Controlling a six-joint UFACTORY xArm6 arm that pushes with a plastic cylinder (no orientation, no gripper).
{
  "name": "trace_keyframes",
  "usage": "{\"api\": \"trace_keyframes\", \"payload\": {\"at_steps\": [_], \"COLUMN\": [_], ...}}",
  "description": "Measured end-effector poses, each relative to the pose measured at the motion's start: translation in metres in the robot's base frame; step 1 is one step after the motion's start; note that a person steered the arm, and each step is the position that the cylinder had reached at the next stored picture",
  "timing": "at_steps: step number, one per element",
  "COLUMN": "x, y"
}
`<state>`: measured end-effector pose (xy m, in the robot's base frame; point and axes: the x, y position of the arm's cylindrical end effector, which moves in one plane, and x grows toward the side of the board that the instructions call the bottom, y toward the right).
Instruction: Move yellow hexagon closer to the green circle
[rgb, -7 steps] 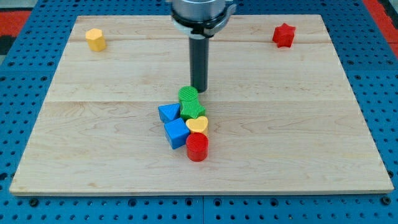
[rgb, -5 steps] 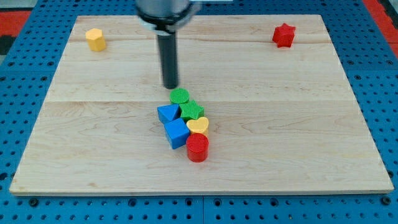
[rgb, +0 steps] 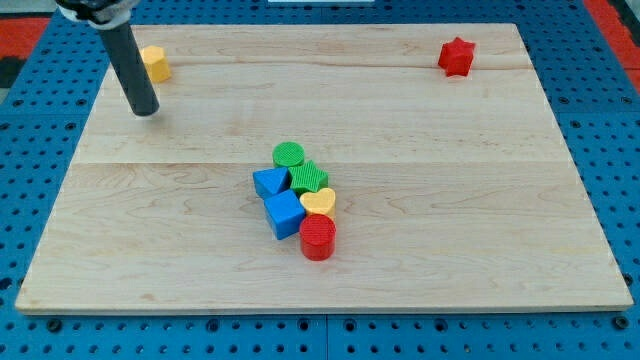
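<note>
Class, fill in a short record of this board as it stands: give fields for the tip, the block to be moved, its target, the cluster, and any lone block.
tip: my tip sits just below the yellow hexagon, at the view's upper left
block to move: yellow hexagon, far from target
target: green circle, top of the central cluster
cluster: green block, blue blocks, yellow heart, red cylinder
lone block: red star, upper right

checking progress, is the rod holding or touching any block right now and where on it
Nothing is held. My tip rests on the board, just below the yellow hexagon toward the view's bottom, apart from it.
</note>
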<state>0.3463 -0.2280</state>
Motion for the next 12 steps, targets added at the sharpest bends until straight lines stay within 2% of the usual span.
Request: {"api": "trace_keyframes", "payload": {"at_steps": [2, 3, 4, 5, 7, 8, 9, 10, 12], "x": [-0.055, -0.086, -0.082, -0.054, -0.064, -0.043, -0.015, 0.0, -0.004], "y": [-0.066, -0.038, 0.016, 0.038, 0.075, 0.121, 0.143, 0.139, 0.095]}}
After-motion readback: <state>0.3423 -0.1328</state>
